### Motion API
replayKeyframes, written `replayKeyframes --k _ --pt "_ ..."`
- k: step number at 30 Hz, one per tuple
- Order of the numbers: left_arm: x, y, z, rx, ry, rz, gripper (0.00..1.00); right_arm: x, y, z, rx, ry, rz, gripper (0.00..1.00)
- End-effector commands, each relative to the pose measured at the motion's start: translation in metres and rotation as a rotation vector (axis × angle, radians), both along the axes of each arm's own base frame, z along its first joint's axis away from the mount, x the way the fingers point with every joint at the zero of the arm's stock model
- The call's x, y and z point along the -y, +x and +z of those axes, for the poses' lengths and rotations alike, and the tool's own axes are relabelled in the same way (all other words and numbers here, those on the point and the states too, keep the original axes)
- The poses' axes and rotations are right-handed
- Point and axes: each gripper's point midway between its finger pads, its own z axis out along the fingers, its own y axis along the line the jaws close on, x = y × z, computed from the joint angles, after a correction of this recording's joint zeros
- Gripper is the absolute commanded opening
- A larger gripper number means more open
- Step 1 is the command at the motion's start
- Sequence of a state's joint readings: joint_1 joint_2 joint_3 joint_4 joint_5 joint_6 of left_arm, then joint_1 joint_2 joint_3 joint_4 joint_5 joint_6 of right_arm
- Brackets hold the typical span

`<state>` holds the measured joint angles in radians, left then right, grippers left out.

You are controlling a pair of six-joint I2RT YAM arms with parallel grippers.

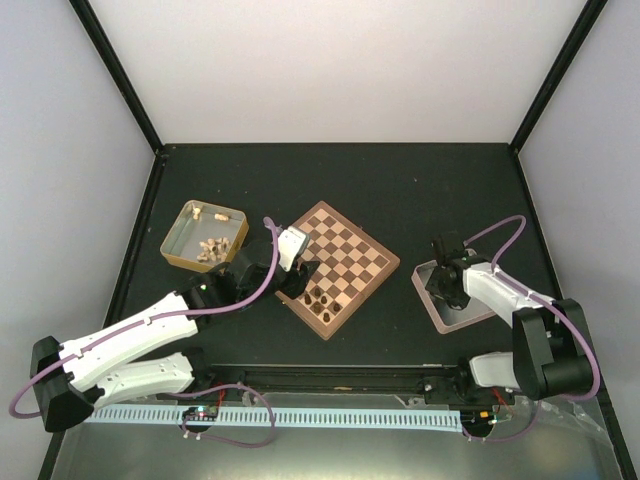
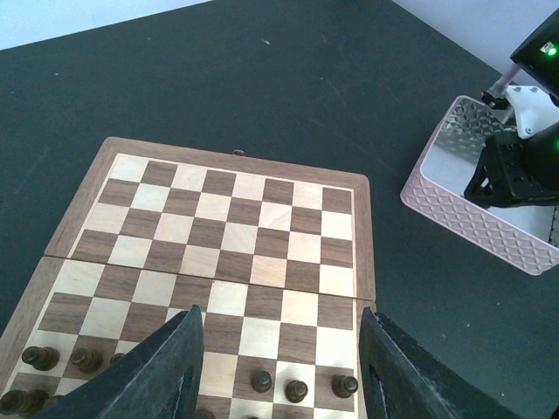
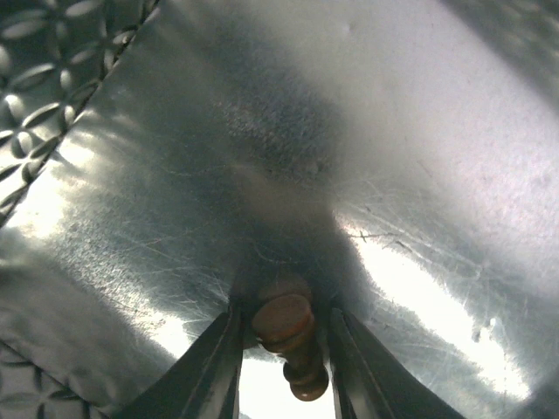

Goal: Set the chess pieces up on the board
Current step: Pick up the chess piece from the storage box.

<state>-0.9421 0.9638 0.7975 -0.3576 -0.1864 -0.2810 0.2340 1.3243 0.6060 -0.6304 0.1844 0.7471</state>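
The board lies tilted at mid-table, with several dark brown chess pieces on its near rows. In the left wrist view three of these chess pieces stand in a row on the board. My left gripper hovers over the board's near-left corner, open, with nothing between its fingers. My right gripper reaches down into the pink tray. There its fingers hug both sides of a brown chess piece lying on the shiny tray floor.
A gold tray at the left holds several pale beige pieces. The pink tray sits right of the board with the right arm over it. Black frame posts and walls ring the dark table.
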Motion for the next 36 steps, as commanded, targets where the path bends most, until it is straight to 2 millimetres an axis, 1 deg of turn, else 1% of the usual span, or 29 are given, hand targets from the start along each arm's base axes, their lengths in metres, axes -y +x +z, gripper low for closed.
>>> replayKeyframes --k 1,4,8,10,14,18,19,23,25,27,30,32,34,36 --pt "0.003 0.005 0.027 0.052 -0.050 -0.003 0.51 0.005 0.009 0.002 0.016 -0.032 -0.012 0.23" --pt "0.003 0.004 0.027 0.052 -0.051 -0.002 0.51 0.007 0.009 0.003 0.026 -0.034 -0.025 0.22" --pt "0.002 0.004 0.027 0.051 -0.050 -0.002 0.51 0.009 0.010 0.003 0.038 -0.045 -0.039 0.27" --pt "0.002 0.004 0.027 0.052 -0.052 -0.002 0.51 0.011 0.010 0.002 0.035 -0.050 -0.045 0.26" --pt "0.002 0.004 0.028 0.053 -0.053 -0.002 0.51 0.016 0.009 0.002 0.042 -0.073 -0.067 0.22" --pt "0.001 0.003 0.029 0.056 -0.055 -0.003 0.51 0.016 0.013 0.008 0.084 -0.061 -0.075 0.09" --pt "0.001 0.003 0.030 0.057 -0.056 -0.003 0.51 0.015 0.014 0.009 0.095 -0.056 -0.078 0.07" --pt "0.002 0.003 0.032 0.059 -0.067 -0.002 0.51 0.010 0.021 0.029 0.187 -0.003 -0.105 0.06" --pt "0.002 0.003 0.035 0.062 -0.077 -0.002 0.52 0.002 0.026 0.046 0.259 0.069 -0.120 0.06" --pt "0.003 0.004 0.039 0.067 -0.091 0.001 0.54 -0.013 0.033 0.068 0.345 0.188 -0.138 0.06" --pt "0.006 0.004 0.044 0.076 -0.121 -0.009 0.57 -0.046 0.043 0.103 0.472 0.452 -0.162 0.05" --pt "0.010 0.003 0.047 0.079 -0.143 -0.024 0.59 -0.071 0.046 0.123 0.517 0.636 -0.154 0.04" --pt "0.016 0.002 0.050 0.082 -0.167 -0.048 0.61 -0.091 0.049 0.139 0.541 0.756 -0.145 0.04" --pt "0.022 -0.001 0.051 0.076 -0.183 -0.081 0.62 -0.114 0.049 0.150 0.538 0.841 -0.114 0.04"
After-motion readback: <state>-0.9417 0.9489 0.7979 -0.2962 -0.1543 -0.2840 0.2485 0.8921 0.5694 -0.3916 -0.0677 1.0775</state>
